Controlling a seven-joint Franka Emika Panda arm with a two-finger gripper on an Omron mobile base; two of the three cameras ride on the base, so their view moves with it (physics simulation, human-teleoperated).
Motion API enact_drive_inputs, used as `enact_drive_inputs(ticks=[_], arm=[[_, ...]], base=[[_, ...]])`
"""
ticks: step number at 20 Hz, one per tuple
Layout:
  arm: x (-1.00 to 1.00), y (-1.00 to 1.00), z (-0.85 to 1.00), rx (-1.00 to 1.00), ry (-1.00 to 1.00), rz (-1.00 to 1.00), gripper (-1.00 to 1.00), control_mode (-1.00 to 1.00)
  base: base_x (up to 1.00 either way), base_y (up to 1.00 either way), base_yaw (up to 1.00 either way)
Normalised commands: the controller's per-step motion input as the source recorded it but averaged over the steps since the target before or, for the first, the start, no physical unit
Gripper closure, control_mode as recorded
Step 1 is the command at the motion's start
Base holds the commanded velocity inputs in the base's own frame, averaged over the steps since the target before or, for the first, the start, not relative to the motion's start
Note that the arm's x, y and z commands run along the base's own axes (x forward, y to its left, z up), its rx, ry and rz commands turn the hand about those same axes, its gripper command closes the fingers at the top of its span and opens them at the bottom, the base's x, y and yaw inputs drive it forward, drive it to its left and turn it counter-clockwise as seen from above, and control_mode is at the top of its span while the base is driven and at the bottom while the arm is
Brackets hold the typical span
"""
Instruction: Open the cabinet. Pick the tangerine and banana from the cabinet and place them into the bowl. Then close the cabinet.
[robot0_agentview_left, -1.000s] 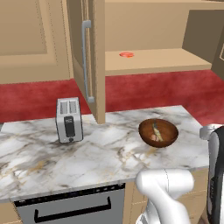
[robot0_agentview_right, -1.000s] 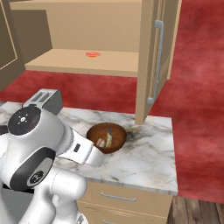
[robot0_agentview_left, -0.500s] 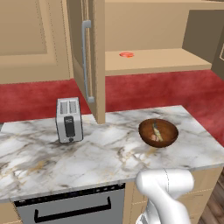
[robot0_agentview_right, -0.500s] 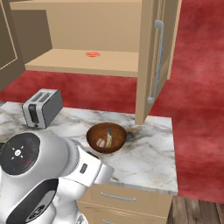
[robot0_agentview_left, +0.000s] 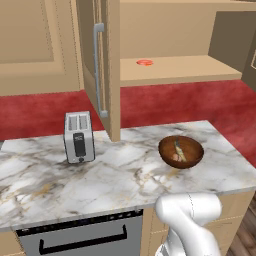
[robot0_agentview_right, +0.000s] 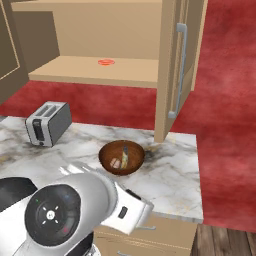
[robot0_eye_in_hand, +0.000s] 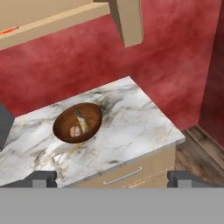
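Currently the cabinet (robot0_agentview_left: 107, 65) stands open above a marble surface (robot0_agentview_left: 115, 175), its doors swung outward so the shelf inside can be reached. Using the bowl (robot0_agentview_left: 181, 151) as the landmark: the dark reddish-brown bowl rests on the surface, below and in front of the open shelf, handy for dropping fruit into. It holds something pale and long with a small round shape beside it; whether that is the banana is too small to tell. The tangerine (robot0_agentview_left: 145, 62) lies on the cabinet shelf, well above and behind the bowl, so at least that fruit is not yet moved. A silver toaster (robot0_agentview_left: 79, 137) stands on the surface, well apart from the bowl on its left in the left base view.

The claw (robot0_eye_in_hand: 112, 178) hangs out over the front edge of the surface, looking down on the bowl, with its two dark tips spread wide and holding nothing. A judgement: the arm seems pulled back, likely ready to reach for the tangerine.
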Motion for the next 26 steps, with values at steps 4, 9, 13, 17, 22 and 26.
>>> enact_drive_inputs(ticks=[4, 9, 13, 17, 22, 26], arm=[[-0.06, -0.43, 0.18, 0.12, 0.00, 0.07, -1.00, -1.00], [0.00, -0.43, 0.10, 0.14, 0.02, 0.06, -1.00, -1.00], [0.00, -0.46, 0.00, 0.15, 0.01, 0.03, -1.00, -1.00], [0.06, -0.31, 0.00, 0.17, 0.00, 0.00, -1.00, -1.00], [0.14, -0.10, 0.00, 0.17, -0.09, 0.00, -1.00, -1.00], [0.31, 0.00, 0.04, 0.19, -0.01, 0.00, -1.00, -1.00]], base=[[0.00, 0.00, 0.00], [0.00, 0.00, 0.00], [0.00, 0.00, 0.00], [0.00, 0.00, 0.00], [0.00, 0.00, 0.00], [0.00, 0.00, 0.00]])
